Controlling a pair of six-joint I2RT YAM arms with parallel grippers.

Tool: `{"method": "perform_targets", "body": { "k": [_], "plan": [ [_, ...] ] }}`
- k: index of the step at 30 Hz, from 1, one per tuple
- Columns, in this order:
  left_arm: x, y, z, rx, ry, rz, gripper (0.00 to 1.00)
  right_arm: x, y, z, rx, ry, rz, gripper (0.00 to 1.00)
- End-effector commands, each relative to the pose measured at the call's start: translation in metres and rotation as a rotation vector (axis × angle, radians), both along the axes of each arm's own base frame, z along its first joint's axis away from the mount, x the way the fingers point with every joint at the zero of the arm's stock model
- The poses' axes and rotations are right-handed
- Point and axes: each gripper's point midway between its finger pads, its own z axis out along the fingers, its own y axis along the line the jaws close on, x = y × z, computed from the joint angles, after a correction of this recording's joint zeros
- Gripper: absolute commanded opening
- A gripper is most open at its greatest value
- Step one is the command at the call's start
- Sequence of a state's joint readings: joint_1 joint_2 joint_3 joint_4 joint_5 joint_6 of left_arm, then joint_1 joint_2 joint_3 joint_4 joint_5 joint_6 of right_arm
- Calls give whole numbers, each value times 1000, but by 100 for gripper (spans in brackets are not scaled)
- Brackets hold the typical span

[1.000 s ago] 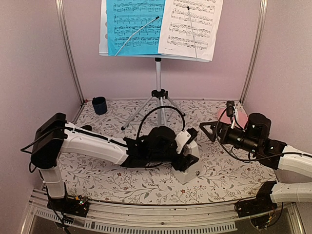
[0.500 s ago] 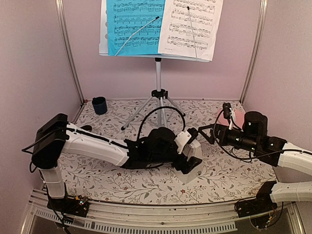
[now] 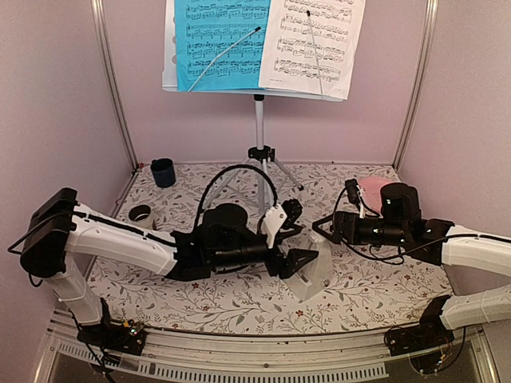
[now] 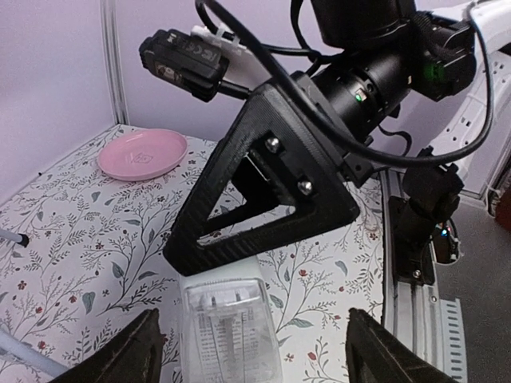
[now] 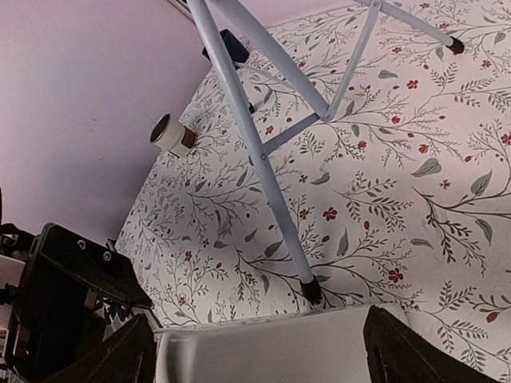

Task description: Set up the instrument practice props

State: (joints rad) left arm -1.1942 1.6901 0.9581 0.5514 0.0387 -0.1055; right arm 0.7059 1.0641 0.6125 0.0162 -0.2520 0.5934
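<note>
Now: metronome between two open grippers

The white metronome (image 3: 310,275) stands upright on the floral table (image 3: 375,287), near the front, ahead of the music stand (image 3: 259,120). The left gripper (image 3: 297,234) has its jaws spread wide either side, not touching. The right gripper (image 3: 322,229) is likewise spread apart, at the metronome's top. The blue sheet (image 3: 219,40) and white sheet (image 3: 311,40) rest side by side on the stand.

Pink plate (image 3: 374,188), blue cup (image 3: 163,171), white-and-brown cup (image 3: 141,214)
</note>
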Motion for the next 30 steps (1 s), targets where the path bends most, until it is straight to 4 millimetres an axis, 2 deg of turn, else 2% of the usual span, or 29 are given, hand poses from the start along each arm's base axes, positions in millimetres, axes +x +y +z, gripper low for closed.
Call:
{"method": "perform_targets", "body": {
  "k": [1, 9, 15, 22, 30],
  "plan": [
    [7, -9, 4, -26, -25, -14, 79, -3, 6, 8, 75, 27, 17, 91],
    [17, -18, -3, -14, -13, -4, 73, -10, -2, -16, 90, 85, -19, 91],
    [21, -21, -7, -11, -1, 3, 61, -11, -7, -27, 75, 92, -39, 89],
    [26, -26, -14, 11, 20, 23, 53, -12, -11, -42, 54, 104, -51, 88],
    [24, -17, -22, 35, 24, 34, 40, -15, -17, -66, 6, 140, -70, 86]
  ]
}}
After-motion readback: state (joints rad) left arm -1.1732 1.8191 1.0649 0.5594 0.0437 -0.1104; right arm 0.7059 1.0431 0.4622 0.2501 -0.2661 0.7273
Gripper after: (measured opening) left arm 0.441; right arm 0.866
